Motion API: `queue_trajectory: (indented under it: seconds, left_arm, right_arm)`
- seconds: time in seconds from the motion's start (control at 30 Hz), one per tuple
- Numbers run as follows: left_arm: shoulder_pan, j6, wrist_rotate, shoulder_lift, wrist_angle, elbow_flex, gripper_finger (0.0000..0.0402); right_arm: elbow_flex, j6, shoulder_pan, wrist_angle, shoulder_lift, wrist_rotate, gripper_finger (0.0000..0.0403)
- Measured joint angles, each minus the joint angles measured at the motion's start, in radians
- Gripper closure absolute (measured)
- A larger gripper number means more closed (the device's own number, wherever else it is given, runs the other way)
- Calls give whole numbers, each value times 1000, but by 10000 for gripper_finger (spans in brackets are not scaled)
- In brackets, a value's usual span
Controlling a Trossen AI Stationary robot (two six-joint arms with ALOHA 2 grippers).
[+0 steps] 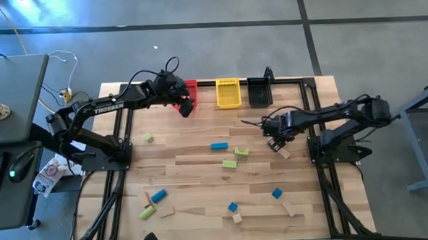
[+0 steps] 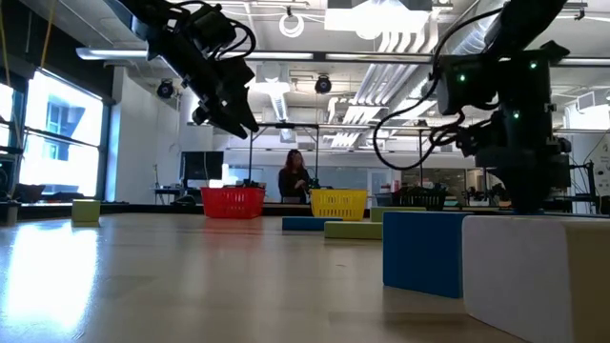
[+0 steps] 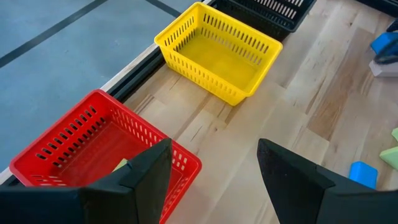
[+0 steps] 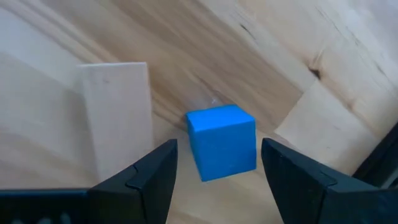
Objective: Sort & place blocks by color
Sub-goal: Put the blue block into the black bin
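right gripper (image 4: pixel 214 168) hangs low over a small blue wooden cube (image 4: pixel 222 141), its fingers spread wide to either side, holding nothing; judging by that straddle, it is lined up to pinch the cube. beside the cube lies a plain tan wooden bar (image 4: pixel 115 112), just apart. the right arm reaches inward, wrist tipped down near the black plastic bin (image 1: pixel 260 93). left gripper (image 3: pixel 214 180), also spread and empty, hovers by the red plastic bin (image 3: pixel 74 140), where a light green block (image 3: pixel 120 165) already lies. other blocks remain scattered over the wooden table (image 1: pixel 203 200).
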Motion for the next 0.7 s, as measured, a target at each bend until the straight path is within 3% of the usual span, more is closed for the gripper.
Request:
queue_trajectory:
  seconds: [0.2,0.47,0.7]
  left_arm:
    - [0,0,0,0,0,0,179]
    - [0,0,0,0,0,0,179]
    - [0,0,0,0,-2,0,179]
  right_arm:
    - [0,7,0,3,66,12,197]
    - [2,28,0,8,75,29,292]
    - [0,34,0,19,44,49,292]
